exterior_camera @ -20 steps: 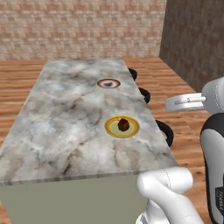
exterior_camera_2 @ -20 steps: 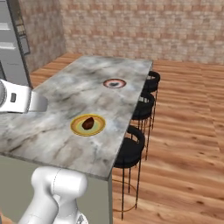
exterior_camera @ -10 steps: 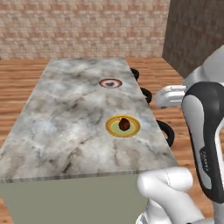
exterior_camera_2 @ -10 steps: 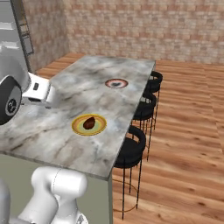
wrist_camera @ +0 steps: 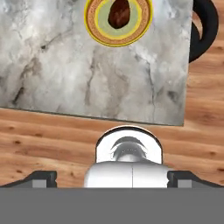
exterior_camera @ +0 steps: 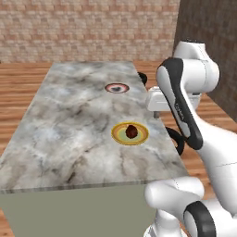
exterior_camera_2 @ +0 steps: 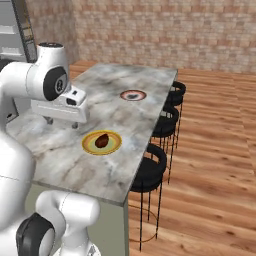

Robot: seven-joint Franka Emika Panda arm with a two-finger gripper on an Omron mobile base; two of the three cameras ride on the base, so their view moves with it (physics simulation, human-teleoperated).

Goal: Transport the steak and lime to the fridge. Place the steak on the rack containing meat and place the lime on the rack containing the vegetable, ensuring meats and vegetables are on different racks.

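Hovering above the island, nothing gripped

Your gripper (exterior_camera_2: pixel 60 121) hangs over the marble counter (exterior_camera: pixel 69 120); its jaws are open. Beyond, the steak (wrist_camera: pixel 119 12) waits on its yellow-rimmed plate (wrist_camera: pixel 94 24), the lime (exterior_camera: pixel 117 87) farther off on a red-rimmed plate (exterior_camera: pixel 109 88).

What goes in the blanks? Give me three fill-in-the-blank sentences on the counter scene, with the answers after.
1. The steak lies on a round plate with a ______ rim.
2. The red-rimmed plate sits ______ from the robot than the yellow-rimmed plate.
3. Along one side of the marble counter stands a row of black ______.

Missing words: yellow; farther; stools
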